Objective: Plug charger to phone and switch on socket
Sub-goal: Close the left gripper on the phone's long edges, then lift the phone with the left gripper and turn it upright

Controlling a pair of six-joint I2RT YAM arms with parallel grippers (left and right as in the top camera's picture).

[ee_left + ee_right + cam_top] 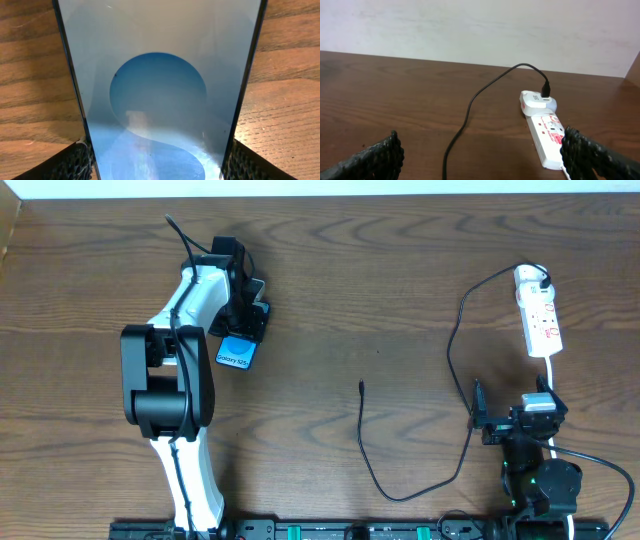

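Phone [235, 352] location: upper left of the overhead frame, between the fingers of the left gripper [243, 310], whose pads press both long edges at a wide spread. Right gripper [512, 405], lower right, is fully spread and holds nothing. Charger [361, 410] tip lies free at table centre; its cable runs to the socket [540, 315], upper right.
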